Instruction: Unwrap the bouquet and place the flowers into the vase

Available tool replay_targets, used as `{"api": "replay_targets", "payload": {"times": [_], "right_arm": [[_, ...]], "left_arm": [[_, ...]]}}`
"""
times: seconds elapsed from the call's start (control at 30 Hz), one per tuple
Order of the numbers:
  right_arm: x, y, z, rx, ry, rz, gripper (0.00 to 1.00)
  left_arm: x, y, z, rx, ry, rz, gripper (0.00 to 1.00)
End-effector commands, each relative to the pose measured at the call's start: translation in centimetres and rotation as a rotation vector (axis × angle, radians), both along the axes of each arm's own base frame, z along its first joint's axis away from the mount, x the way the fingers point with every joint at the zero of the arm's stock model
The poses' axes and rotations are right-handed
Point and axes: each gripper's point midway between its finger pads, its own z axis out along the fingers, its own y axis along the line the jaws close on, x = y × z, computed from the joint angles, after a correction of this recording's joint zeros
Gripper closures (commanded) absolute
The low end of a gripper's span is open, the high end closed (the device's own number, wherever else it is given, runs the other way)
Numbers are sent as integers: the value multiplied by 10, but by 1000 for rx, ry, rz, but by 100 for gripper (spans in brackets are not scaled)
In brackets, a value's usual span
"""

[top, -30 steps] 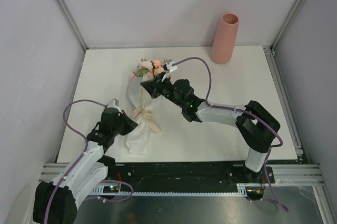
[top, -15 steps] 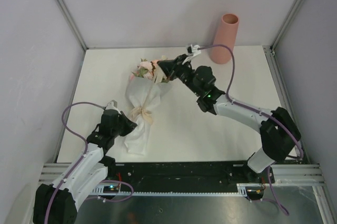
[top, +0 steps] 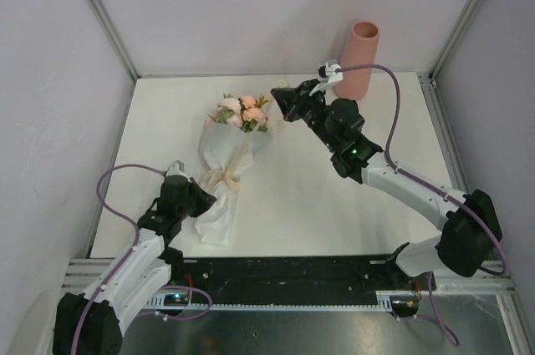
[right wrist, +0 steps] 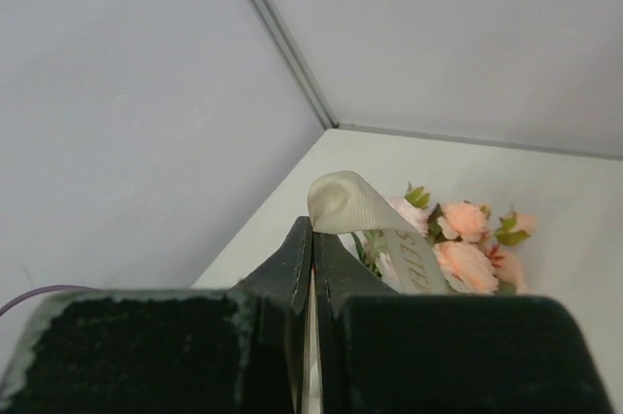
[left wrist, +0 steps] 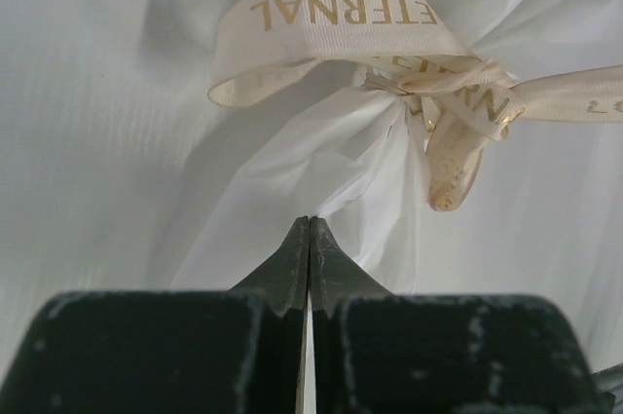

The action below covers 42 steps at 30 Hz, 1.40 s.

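The bouquet (top: 227,163) lies on the white table, its pink and peach flowers (top: 242,113) toward the back and the white paper cone (left wrist: 195,141) toward me. A cream ribbon (left wrist: 331,15) is tied round its waist. My left gripper (top: 209,201) is shut on the paper's lower edge, the jaws (left wrist: 310,227) pinching thin white paper. My right gripper (top: 279,97) hovers just right of the flowers (right wrist: 467,244) and is shut on a loose end of the ribbon (right wrist: 346,202). The salmon-pink vase (top: 358,61) stands upright at the back right.
Grey walls with metal corner posts (top: 104,17) close in the table on three sides. A metal rail (top: 284,276) with both arm bases runs along the near edge. A purple cable (top: 393,113) loops above the right arm.
My right gripper has swung back and to the right, from over the wrap to beside the flowers, drawing the ribbon end along. The left gripper has kept its hold on the paper.
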Motion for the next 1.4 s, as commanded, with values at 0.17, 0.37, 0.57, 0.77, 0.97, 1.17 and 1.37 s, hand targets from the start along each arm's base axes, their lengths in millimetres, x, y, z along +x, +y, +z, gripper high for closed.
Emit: {"api": "replay_targets", "payload": {"times": [0.17, 0.37, 0.57, 0.77, 0.97, 1.17, 1.37], "right_arm": [[-2, -53, 33, 7, -23, -158, 100], [-14, -56, 23, -31, 20, -120, 100], [-33, -38, -53, -61, 254, -18, 100], [-49, -42, -127, -101, 492, -33, 90], [-61, -22, -152, -231, 466, 74, 54], [-73, 9, -156, -315, 389, 184, 38], [-77, 42, -152, -384, 360, 260, 36]], "left_arm": [[1, 11, -8, 41, 6, 60, 100], [2, 10, -5, 31, 5, 66, 100], [5, 7, 3, 3, -16, 68, 100], [9, 3, 18, -27, -62, 65, 97], [21, 8, 49, -19, -156, 87, 62], [35, 16, 76, 83, -197, 66, 51], [55, 13, 93, 146, -187, 20, 52]]}}
